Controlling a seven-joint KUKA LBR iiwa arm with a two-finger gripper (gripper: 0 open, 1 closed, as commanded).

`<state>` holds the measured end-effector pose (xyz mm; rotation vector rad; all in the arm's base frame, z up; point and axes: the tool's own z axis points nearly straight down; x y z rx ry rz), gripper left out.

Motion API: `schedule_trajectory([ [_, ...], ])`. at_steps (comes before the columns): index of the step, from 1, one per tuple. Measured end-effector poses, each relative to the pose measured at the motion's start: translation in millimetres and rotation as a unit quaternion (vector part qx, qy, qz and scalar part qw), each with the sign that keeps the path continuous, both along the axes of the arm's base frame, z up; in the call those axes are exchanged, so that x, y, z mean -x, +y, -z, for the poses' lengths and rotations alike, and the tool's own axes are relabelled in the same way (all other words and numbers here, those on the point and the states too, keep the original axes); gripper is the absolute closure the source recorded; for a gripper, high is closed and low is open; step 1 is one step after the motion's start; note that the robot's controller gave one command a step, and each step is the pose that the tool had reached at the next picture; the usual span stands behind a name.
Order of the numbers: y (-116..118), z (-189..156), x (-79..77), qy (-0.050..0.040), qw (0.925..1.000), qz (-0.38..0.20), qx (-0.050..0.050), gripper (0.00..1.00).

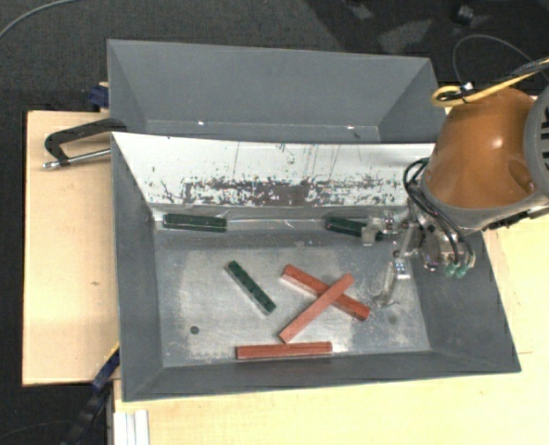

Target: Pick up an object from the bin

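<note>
Grey bin: flat, crossed red bars

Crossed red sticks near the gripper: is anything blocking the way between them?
Nothing visible does. The gripper hangs just right of the crossed red sticks, with only grey bin floor between.

Four loose sticks: three dark green, one red.
Diagonal green stick lies left of centre; back-left green stick and back-right green stick lie level along the rear, well apart; front red stick lies level along the near edge.
</note>
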<state>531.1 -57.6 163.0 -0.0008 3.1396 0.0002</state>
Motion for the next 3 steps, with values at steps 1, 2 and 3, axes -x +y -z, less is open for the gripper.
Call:
schedule_trajectory([
  [1, 35, 94, 28.3, 0.005, 0.9996, 0.027, -0.002, 0.0],
  [2, 32, 89, 25.3, 0.0001, 0.9996, 0.028, 0.0, 1.0],
  [3, 51, -48, 9.9, -0.006, 0.9987, 0.051, -0.001, 1.0],
])
